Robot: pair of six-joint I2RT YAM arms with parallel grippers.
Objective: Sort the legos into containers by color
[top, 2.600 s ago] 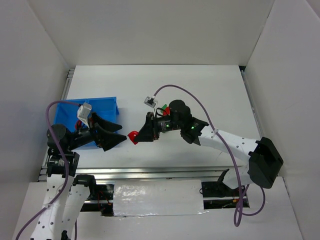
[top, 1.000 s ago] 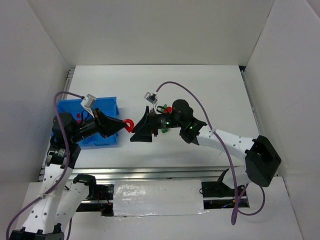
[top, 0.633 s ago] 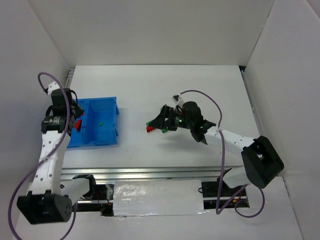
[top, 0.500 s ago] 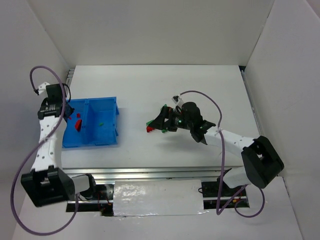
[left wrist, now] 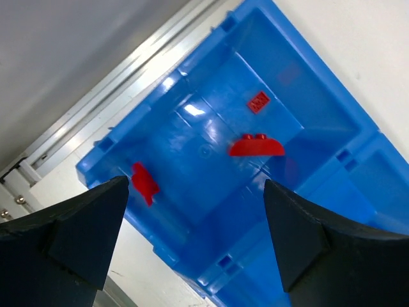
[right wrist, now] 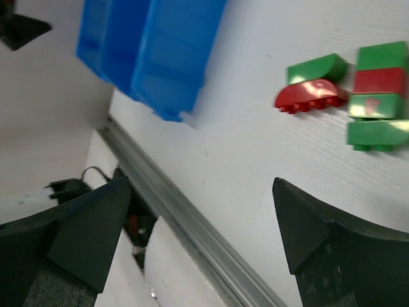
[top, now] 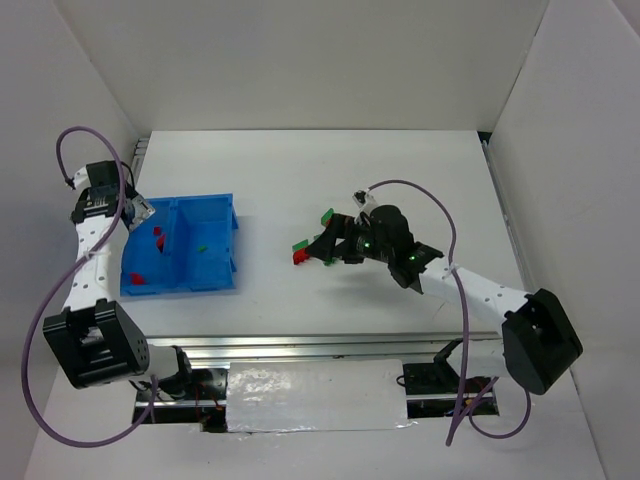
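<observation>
right gripper (right wrist: pixel 199 188), jaws apart, is the nearer one: loose legos (right wrist: pixel 326 93) lie just ahead, offset toward one finger, while left gripper (left wrist: pixel 195 185) hangs spread over the bin (left wrist: pixel 332 121).

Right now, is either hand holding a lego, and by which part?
Nothing is held. The left hand is open above the red legos lying in the bin; the right hand is open over the loose legos.

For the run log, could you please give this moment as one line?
left gripper: open above bin | three red legos inside | right gripper: open, near loose legos
</observation>
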